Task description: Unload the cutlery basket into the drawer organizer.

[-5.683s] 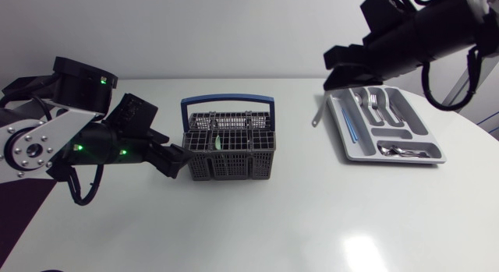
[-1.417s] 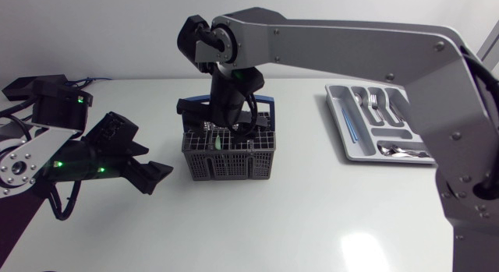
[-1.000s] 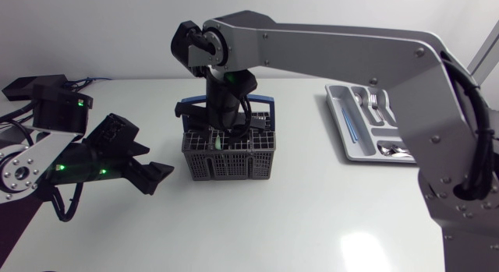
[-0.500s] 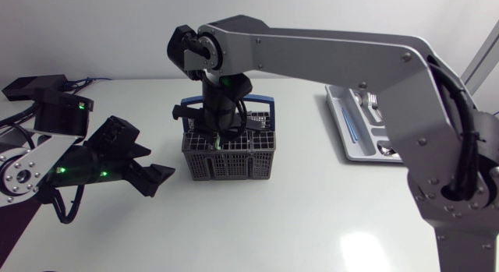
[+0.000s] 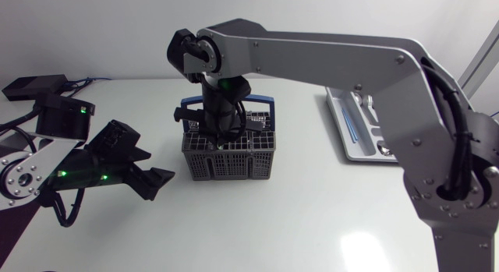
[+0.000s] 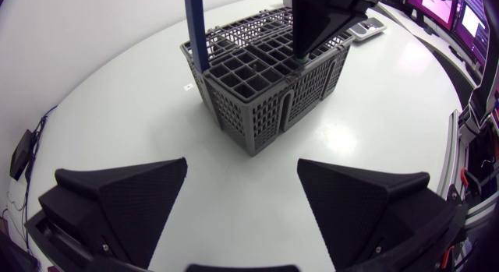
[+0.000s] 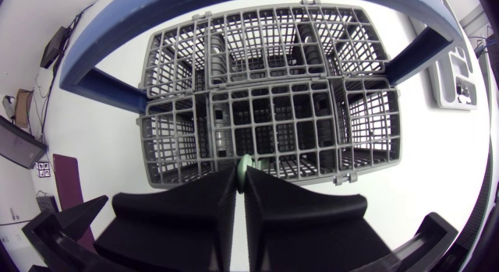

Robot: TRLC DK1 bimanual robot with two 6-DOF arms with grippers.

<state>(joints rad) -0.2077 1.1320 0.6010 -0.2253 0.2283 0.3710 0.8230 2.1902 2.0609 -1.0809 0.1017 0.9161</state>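
One blue handle across grey basket

Two arms, one livery: the right arm is built of long silver-grey links dotted with small dark screws and joined by rounded black joints. A black cable runs along its link farthest from the gripper, and a green light glows on the black wrist just behind it. The left arm shows a silver disc ringed with screws, boxy black housings pricked with green points, and a black loop of cable well behind its gripper. The left gripper and right gripper are matte black, each with two broad wedge fingers of finely grained surface.
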